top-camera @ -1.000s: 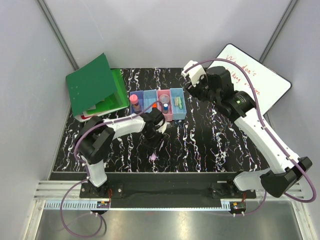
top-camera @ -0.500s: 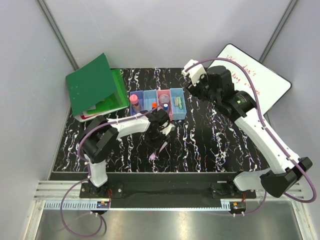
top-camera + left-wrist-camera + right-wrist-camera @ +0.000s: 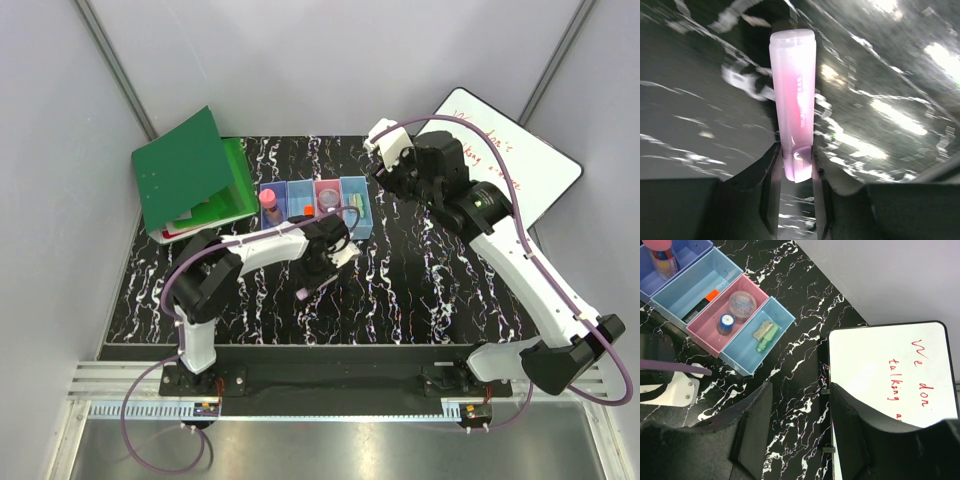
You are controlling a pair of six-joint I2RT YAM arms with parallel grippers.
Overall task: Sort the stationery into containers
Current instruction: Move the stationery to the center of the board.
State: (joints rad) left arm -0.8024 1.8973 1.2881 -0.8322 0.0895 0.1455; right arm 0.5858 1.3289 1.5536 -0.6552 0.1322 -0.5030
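My left gripper (image 3: 796, 165) is shut on the lower end of a pale pink marker (image 3: 792, 95), which sticks out ahead of the fingers. From above, that marker (image 3: 304, 292) is down at the black marbled table just in front of the containers (image 3: 300, 186), below my left gripper (image 3: 322, 262). The purple-blue bin (image 3: 690, 249) holds a pink-capped bottle (image 3: 662, 252). An orange-capped marker (image 3: 705, 301) lies in the light blue bin. A round clear piece (image 3: 742, 303) and a blue piece (image 3: 726, 322) sit in the pink bin. A green highlighter (image 3: 765, 334) lies in the last bin. My right gripper (image 3: 800, 425) is open and empty, right of the bins.
A green folder (image 3: 190, 175) leans at the back left beside the bins. A whiteboard (image 3: 890, 370) with red writing lies at the back right, its edge under my right gripper. The left arm's wrist covers the near edge of the bins.
The left gripper has closed on the pink marker and moved it a little toward the bins. The right arm has stayed put.
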